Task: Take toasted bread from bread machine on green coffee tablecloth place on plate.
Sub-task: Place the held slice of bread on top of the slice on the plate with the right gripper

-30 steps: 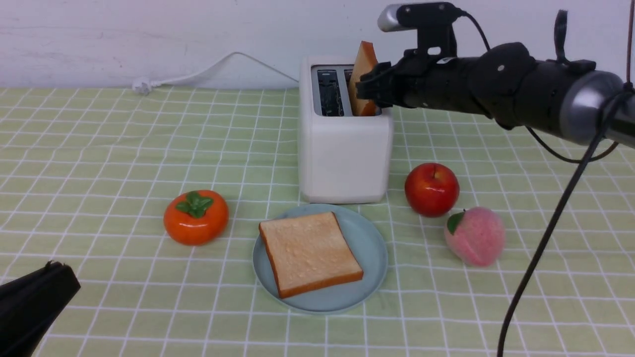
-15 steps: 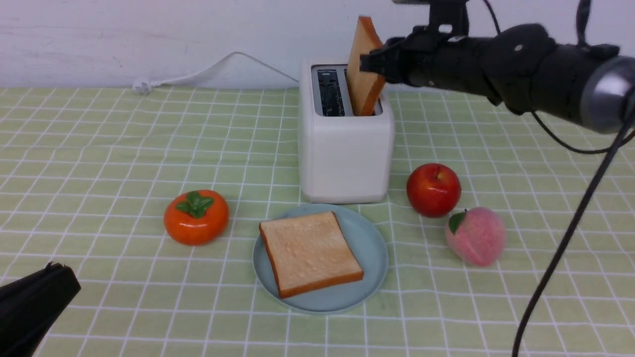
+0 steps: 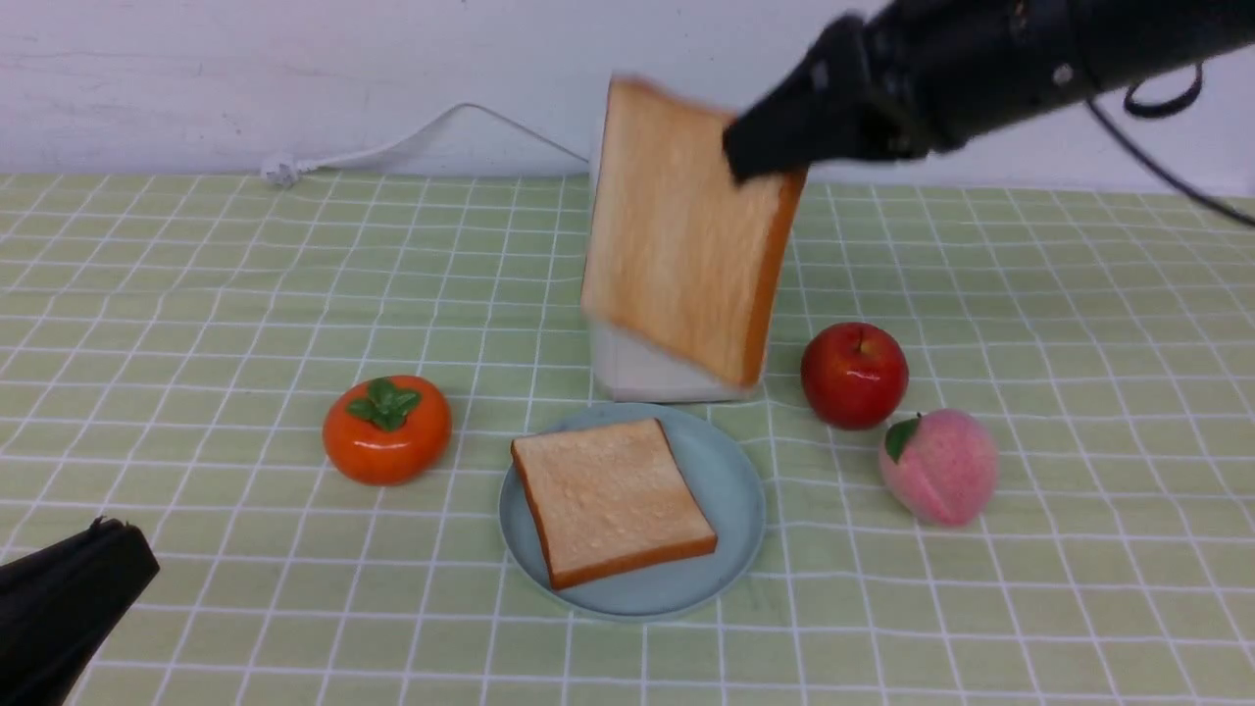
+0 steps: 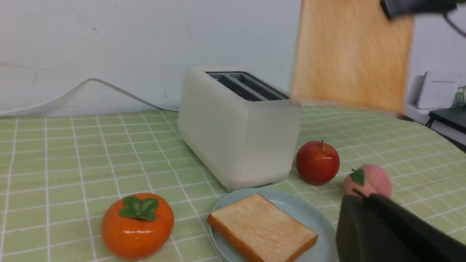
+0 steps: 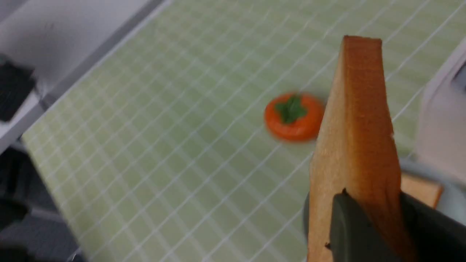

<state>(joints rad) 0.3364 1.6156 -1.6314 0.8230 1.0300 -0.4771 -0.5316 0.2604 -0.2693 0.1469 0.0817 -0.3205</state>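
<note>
Holding one slice of toast (image 3: 677, 235) in my right claw (image 3: 760, 157): jaws drawn narrow across its thickness near an upper corner, one finger on each face.

Slice hangs upright in the air, a little tilted, broad face turned to the near left, outline blurred. From the front it covers most of the white toaster (image 4: 236, 138). The left wrist view puts it above and to the right of the toaster's top, touching only my fingers.

A second slice (image 3: 610, 500) lies flat on the pale blue plate (image 3: 730, 471), which sits just near of the toaster on the green checked tablecloth (image 3: 196, 294).

Persimmon (image 3: 387, 429) left of the plate. Apple (image 3: 854, 375) right of the toaster, with the peach (image 3: 938, 467) close by on its near right. White cord (image 3: 422, 137) trails left along the far wall.

My left claw (image 3: 132, 554) sits low at the near left, closed on nothing.
</note>
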